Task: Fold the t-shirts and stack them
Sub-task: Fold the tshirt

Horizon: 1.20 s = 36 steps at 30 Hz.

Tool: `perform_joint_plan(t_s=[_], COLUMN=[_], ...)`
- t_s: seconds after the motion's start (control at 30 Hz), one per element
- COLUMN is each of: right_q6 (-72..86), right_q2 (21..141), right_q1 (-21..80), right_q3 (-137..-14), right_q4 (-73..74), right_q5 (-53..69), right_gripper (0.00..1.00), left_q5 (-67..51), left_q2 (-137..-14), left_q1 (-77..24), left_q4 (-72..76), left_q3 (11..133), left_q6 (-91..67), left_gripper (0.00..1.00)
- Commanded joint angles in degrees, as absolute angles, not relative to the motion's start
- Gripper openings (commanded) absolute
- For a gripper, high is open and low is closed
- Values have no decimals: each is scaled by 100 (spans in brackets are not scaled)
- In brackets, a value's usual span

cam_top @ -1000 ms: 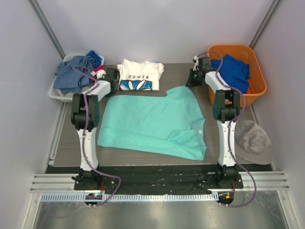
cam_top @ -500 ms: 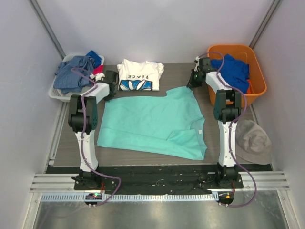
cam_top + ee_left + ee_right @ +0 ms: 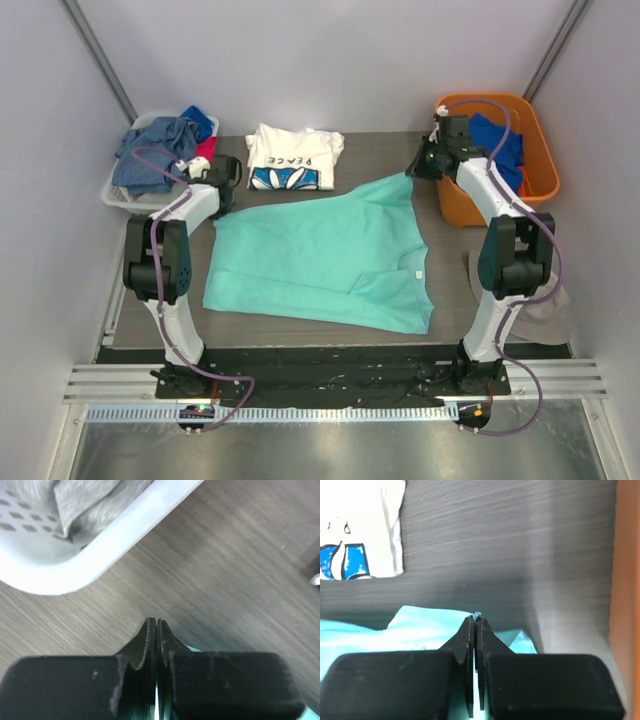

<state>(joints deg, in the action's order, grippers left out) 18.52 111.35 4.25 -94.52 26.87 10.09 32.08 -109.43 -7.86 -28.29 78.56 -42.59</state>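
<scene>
Both arms have swung outward since a second ago, and the far right corner of the mint-teal t-shirt (image 3: 320,255) now stretches toward the orange bin (image 3: 452,207). Our right pincer (image 3: 476,619) is clamped on that corner, a tuft of teal poking past its tips. Our left pincer (image 3: 153,621) is pressed together at the shirt's far left corner, a sliver of teal between its pads, near the white basket (image 3: 125,535). We see the shirt spread across the middle of the tabletop (image 3: 380,150). The white PEACE t-shirt (image 3: 293,157) lies folded just beyond it at the far edge.
</scene>
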Motion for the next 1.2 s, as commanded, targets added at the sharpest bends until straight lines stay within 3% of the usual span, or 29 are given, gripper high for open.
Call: perform_joint_plan(t_s=[0.0,0.3,0.67,1.17], right_q6=[2206,2733,2645,2619], right_q2=[10303,8992,7288,6688], right_q1=[396,466,492,527], right_q3=[-8599,-6858,-5583,-4562], right_q4=[2479,2662,3164,3252], right_q5=[800,949,975,1134], right_gripper=[1,1,1,1], left_q5=[3472,3489,3533,3533], left_q2=[-10635,-10415,-9879,-9246], left_q1=[-765,-765,-765,-765], left_q4=[-2690,-2742,-2803,-2892], left_q3=[7603,7181,6750,5968], left_q6=[-4148,-4218,-4324,-4597], left_gripper=[0,0,0,0])
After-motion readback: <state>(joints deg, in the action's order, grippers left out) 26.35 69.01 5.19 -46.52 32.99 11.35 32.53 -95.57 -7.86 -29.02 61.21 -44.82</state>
